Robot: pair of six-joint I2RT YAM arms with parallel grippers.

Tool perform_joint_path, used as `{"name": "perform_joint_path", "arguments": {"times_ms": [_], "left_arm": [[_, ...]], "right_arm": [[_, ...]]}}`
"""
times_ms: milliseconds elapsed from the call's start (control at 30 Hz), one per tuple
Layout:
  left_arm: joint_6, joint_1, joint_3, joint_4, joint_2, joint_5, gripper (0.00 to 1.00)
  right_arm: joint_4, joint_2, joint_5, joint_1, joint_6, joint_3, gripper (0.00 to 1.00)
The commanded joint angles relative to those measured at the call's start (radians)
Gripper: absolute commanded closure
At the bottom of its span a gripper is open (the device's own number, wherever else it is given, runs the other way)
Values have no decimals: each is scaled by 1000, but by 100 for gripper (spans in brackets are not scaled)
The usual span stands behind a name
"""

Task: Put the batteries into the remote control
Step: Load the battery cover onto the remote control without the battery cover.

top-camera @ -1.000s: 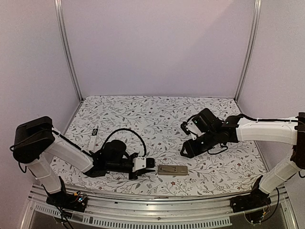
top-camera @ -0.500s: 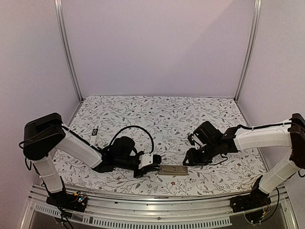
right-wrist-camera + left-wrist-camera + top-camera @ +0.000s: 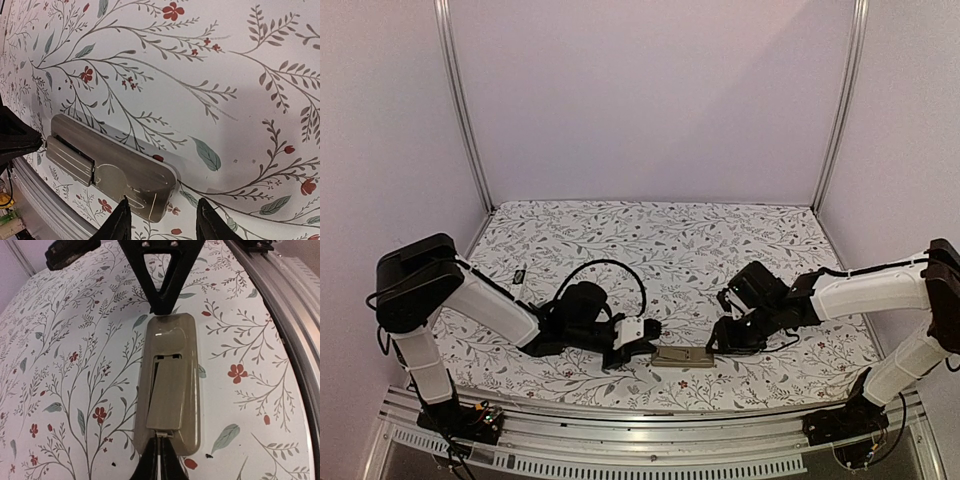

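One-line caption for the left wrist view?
Tan remote on the flowered tablecloth, the shut left gripper at its near end.

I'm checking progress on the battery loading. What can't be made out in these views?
- Small dark item near the table's left edge, top view: too small to identify.
- Inside of the remote, left wrist view: hidden under its cover.
- The left gripper, left wrist view: mostly cut off by the bottom edge.
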Motion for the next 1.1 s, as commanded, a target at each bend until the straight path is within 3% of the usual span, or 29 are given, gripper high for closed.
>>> {"name": "perform_joint_path", "arguments": {"times_ms": [0, 300, 1067], "left_arm": [[-13, 13, 9, -17, 16, 27, 97], [-22, 12, 18, -14, 36, 85, 96], [-34, 27, 24, -7, 37, 60, 96]], "right_arm": [[29, -6, -34, -3, 23, -28, 57], [73, 5, -51, -3, 46, -42, 57], [72, 17, -47, -2, 45, -30, 58]]}}
